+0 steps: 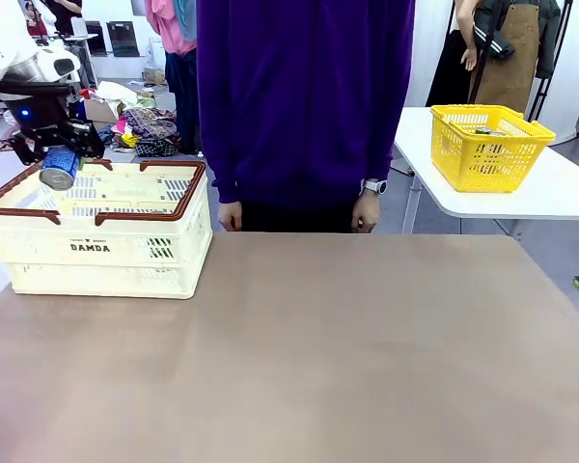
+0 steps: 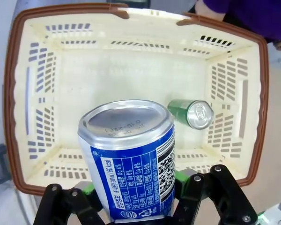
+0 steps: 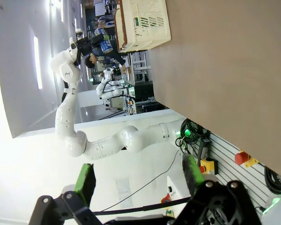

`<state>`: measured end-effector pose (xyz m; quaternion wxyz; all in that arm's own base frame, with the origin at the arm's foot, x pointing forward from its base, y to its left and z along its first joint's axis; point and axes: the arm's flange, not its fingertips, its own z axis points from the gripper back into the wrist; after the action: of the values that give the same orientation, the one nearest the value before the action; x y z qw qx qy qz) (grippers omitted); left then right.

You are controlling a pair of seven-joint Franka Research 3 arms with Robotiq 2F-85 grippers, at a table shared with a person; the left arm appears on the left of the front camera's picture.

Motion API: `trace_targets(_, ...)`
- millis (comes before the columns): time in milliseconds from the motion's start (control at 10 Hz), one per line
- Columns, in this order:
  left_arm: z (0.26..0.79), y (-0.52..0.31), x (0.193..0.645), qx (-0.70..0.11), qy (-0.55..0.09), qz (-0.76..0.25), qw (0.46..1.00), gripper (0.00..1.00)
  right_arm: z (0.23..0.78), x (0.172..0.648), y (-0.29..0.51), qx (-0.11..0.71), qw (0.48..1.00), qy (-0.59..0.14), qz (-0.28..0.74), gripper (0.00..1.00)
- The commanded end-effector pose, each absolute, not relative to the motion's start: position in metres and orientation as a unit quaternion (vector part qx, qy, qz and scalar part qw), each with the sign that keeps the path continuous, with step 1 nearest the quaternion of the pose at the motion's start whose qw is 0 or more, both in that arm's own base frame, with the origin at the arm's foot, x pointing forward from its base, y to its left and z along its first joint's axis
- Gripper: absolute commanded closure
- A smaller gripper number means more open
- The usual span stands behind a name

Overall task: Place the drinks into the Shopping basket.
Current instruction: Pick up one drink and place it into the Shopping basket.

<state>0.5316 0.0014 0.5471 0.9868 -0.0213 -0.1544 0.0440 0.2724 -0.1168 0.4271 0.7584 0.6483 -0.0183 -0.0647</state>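
My left gripper [image 1: 56, 152] is shut on a blue drink can [image 1: 60, 169] with white lettering, held tilted just above the far left corner of the cream, brown-rimmed Shopping basket [image 1: 106, 265]. In the left wrist view the blue can [image 2: 129, 159] sits between my green-padded fingers [image 2: 183, 177], over the open basket [image 2: 11, 93]. A green can [image 2: 192, 112] lies on its side on the basket floor, toward one wall. My right gripper [image 3: 139, 180] stands open and holds nothing, well away from the basket [image 3: 147, 21].
A person in a purple top [image 1: 304, 96] stands at the table's far edge, hands hanging down. On a white side table at the back right sits a yellow mesh basket [image 1: 490, 145]. The brown tabletop [image 1: 347, 347] stretches bare right of the basket.
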Motion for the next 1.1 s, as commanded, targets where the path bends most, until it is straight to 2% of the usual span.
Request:
trace_targets(0,0.541,-0.007,0.551,-0.013,-0.157,0.028,0.987,1.0,0.431,0.272,-0.116,0.654,0.753,-0.017,-0.07,0.0)
trace_targets(200,0.528,-0.005,0.581,-0.021,-0.137,0.006,0.99,1.0,0.431,0.272,-0.116,0.654,0.753,-0.017,-0.07,0.0)
trace_targets(400,0.508,-0.004,0.592,-0.025,-0.126,0.009,0.992,1.0,0.431,0.272,-0.116,0.654,0.753,-0.017,-0.07,0.0)
trace_targets(1000,0.445,-0.009,0.594,-0.021,-0.087,0.004,0.996,1.0,0.431,0.272,-0.116,0.654,0.753,-0.017,-0.07,0.0)
